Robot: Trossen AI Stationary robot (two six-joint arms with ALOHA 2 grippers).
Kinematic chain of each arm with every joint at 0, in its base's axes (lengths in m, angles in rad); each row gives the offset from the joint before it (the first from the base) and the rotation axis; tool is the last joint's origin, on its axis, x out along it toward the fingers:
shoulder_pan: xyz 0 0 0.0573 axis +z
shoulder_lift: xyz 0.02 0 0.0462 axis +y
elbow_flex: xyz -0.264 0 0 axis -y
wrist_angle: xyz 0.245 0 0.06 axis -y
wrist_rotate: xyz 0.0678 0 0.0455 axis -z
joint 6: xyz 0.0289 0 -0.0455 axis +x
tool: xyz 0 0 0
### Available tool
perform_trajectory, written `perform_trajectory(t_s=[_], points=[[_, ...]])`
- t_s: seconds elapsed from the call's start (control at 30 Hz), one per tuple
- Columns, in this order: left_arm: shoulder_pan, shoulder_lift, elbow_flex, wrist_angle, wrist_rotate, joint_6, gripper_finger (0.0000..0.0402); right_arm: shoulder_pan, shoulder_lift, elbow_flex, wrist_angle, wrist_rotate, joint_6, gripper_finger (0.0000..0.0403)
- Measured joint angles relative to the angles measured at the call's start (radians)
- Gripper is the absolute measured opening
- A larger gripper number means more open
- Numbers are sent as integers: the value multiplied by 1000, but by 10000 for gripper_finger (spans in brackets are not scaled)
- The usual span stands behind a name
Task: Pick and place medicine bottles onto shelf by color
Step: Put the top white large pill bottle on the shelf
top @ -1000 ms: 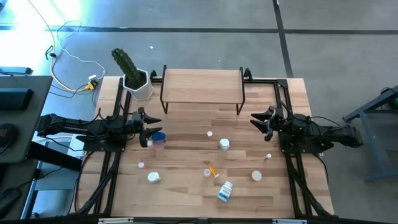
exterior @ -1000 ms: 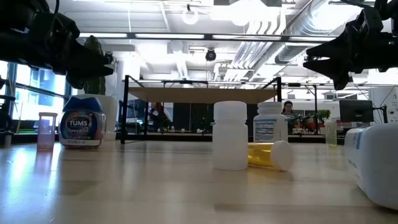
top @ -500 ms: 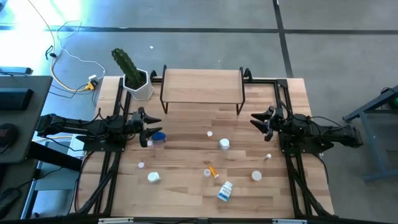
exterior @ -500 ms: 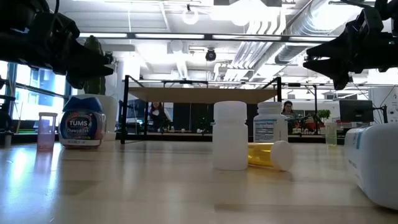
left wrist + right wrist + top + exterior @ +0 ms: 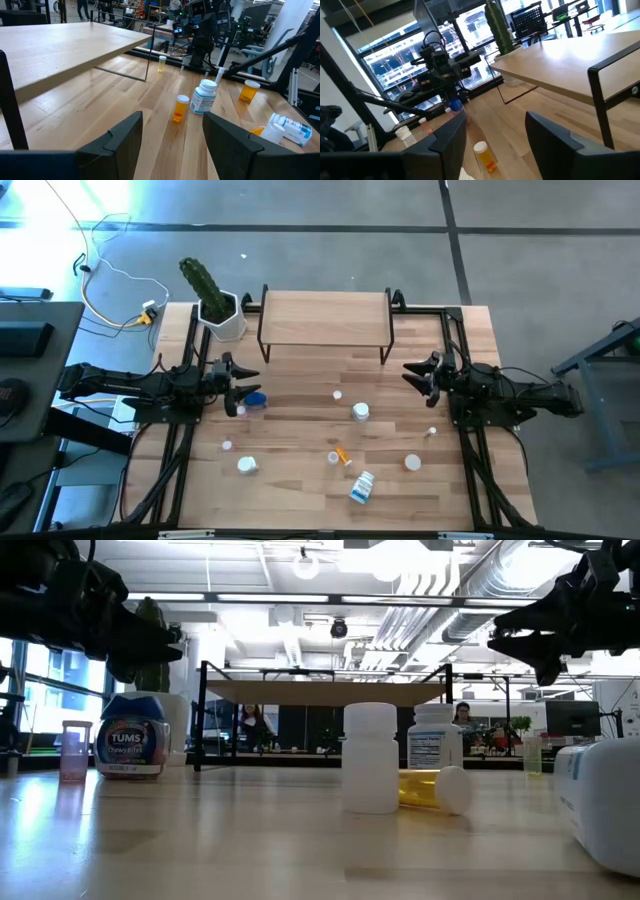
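Fingers on both grippers stand apart w/ nothing between them. Left gripper (image 5: 238, 383) at mid-left of high view, just above the blue-capped squat bottle (image 5: 255, 400). Right gripper (image 5: 416, 373) mid-right, well apart from the white-capped white bottle (image 5: 360, 412) at centre. Orange vial (image 5: 342, 454) lies on its side lower centre. Light wood plank shelf on black legs (image 5: 325, 317) at top centre, bare.
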Motion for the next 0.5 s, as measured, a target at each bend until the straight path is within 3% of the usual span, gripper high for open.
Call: perform_trajectory(t_s=[0.27, 0.5], points=[[0, 0, 0, 0, 0, 0, 196, 0, 0, 4, 1, -39, -13, 282], [0, 0, 0, 0, 0, 0, 196, 0, 6, 64, -55, -80, 2, 296]])
